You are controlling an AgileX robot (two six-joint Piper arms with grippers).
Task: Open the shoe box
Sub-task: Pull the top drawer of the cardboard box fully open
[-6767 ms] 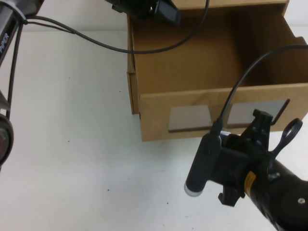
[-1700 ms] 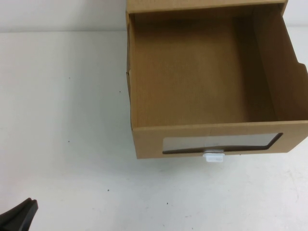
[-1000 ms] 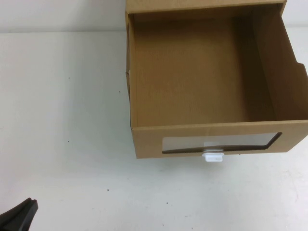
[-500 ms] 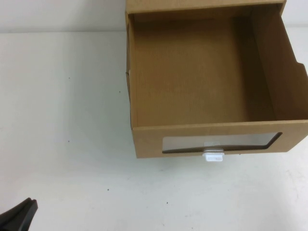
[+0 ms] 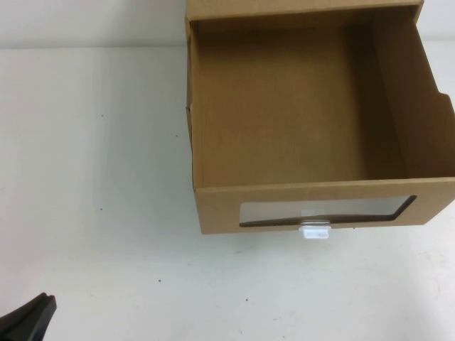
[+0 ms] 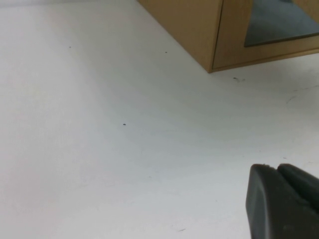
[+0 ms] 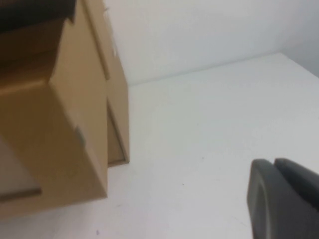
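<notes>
The cardboard shoe box (image 5: 298, 121) stands at the back right of the white table with its drawer pulled out toward me and nothing inside. Its front panel has a clear window (image 5: 323, 210) and a small white pull tab (image 5: 315, 231). My left gripper (image 5: 28, 321) sits low at the near left corner, far from the box; in the left wrist view the left gripper (image 6: 273, 168) is shut on nothing, with a box corner (image 6: 199, 25) ahead. The right gripper (image 7: 273, 162) is shut and holds nothing, beside the box (image 7: 60, 124); it is outside the high view.
The white table (image 5: 99, 177) spreads wide to the left of the box and in front of it. A pale wall (image 7: 199, 30) rises behind the table.
Since the earliest frame both arms have drawn back from the box, and the drawer front has come nearer to me. Nothing has moved over the last second.
</notes>
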